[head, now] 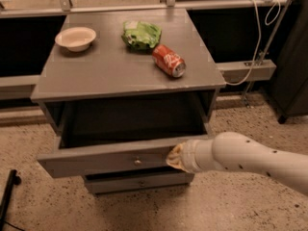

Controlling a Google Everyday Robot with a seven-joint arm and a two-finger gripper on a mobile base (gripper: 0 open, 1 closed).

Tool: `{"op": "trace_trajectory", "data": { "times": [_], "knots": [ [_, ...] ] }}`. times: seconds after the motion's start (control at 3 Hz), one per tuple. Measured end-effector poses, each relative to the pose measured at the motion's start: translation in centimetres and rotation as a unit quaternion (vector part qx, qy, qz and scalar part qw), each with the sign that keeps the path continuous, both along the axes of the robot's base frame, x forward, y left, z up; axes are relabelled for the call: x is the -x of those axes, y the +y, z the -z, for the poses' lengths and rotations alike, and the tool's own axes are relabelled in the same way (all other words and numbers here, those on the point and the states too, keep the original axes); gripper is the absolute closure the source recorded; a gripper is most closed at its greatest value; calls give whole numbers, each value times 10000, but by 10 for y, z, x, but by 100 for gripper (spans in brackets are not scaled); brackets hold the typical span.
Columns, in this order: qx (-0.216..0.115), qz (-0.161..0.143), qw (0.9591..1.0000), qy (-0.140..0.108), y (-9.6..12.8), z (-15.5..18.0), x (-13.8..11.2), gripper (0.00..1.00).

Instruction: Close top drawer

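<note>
Camera view, 1 top drawer (96, 161) open, 1 hand (174, 157) @ front

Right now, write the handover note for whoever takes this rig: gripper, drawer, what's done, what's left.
Gripper: at the front panel of the top drawer, right of its knob, and it looks to be in contact with the panel.
Top drawer: open, pulled well out of the cabinet.
On the cabinet top, not part of the job: bowl, green bag, red can lying on its side.
Done: the arm is in place at the front panel.
Left: push the drawer in until its front sits flush with the cabinet, then back the arm off.
</note>
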State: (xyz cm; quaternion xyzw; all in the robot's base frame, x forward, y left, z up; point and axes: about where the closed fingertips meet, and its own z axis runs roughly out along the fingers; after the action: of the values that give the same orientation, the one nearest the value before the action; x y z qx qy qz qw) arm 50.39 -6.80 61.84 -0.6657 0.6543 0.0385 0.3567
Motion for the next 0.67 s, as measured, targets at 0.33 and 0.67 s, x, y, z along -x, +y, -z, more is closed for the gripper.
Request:
{"op": "trace_trajectory", "data": {
  "times": [0.33,0.67],
  "knots": [
    [9,9,9997,-241,1,1,-26,100],
    [9,9,9997,-242,1,1,-26,100]
  ]
}}
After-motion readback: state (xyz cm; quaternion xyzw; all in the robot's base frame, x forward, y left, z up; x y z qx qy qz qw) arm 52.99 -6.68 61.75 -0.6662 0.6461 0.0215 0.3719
